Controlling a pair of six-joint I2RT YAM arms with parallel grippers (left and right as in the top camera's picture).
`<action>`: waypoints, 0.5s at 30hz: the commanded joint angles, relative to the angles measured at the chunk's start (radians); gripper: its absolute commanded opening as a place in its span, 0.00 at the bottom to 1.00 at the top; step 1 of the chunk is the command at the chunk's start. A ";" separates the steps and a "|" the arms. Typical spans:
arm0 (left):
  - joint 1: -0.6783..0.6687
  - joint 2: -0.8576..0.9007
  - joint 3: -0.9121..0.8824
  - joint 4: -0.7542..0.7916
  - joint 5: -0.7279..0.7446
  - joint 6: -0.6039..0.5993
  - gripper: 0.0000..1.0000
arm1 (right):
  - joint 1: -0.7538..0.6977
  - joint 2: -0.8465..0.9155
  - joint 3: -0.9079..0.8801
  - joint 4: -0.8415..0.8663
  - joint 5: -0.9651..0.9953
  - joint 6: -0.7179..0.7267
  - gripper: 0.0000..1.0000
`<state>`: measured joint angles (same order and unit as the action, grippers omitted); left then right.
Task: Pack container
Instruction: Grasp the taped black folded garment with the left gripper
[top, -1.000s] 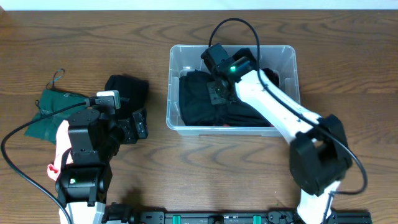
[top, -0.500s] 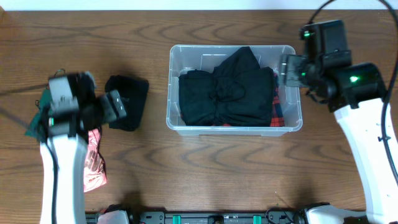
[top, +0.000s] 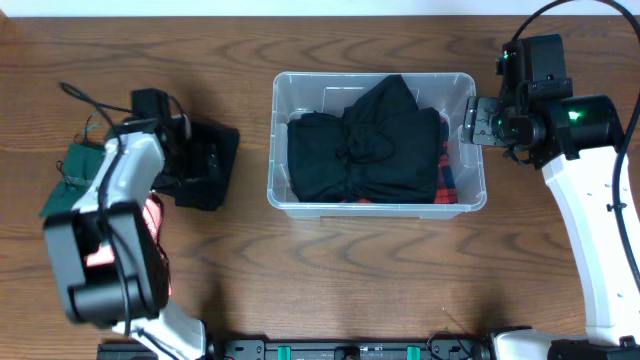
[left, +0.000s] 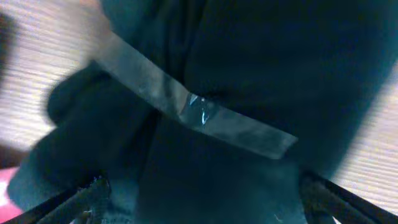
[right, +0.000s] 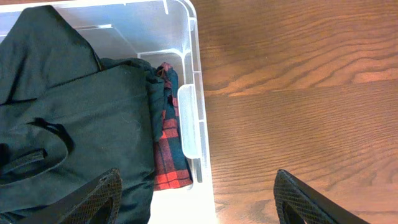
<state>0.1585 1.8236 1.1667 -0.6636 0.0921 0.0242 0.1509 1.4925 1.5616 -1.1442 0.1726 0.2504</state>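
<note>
Two arms at a part-packed container, the left poised on a loose garment

Wide wooden worktop carries everything. At its centre sits the clear container, already holding a heap of black clothes with a plaid cloth tucked against its right wall.

Left of the container, apart from it, lies a black garment, with a green cloth farther left.

The left fingers are spread wide, pressed close over the black garment, which fills the wrist view. The right fingers are also spread wide and hold nothing, hanging above the container's right rim.

The step in hand looks like gripping that garment. To do it well, close on a thick fold near its middle so that no loose end trails, lift it clear of the rim, and release it over the heap.
</note>
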 joint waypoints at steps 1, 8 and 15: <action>-0.019 0.050 0.013 -0.001 -0.086 0.024 0.95 | -0.008 0.006 -0.006 -0.005 0.013 -0.021 0.72; -0.021 0.049 0.014 -0.010 -0.086 0.024 0.13 | -0.045 -0.004 -0.006 -0.001 0.042 -0.020 0.62; -0.035 -0.091 0.098 -0.109 -0.085 0.020 0.06 | -0.136 -0.082 -0.006 0.000 0.084 -0.033 0.63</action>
<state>0.1257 1.8278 1.1980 -0.7395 0.0463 0.0425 0.0494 1.4734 1.5600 -1.1465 0.2100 0.2295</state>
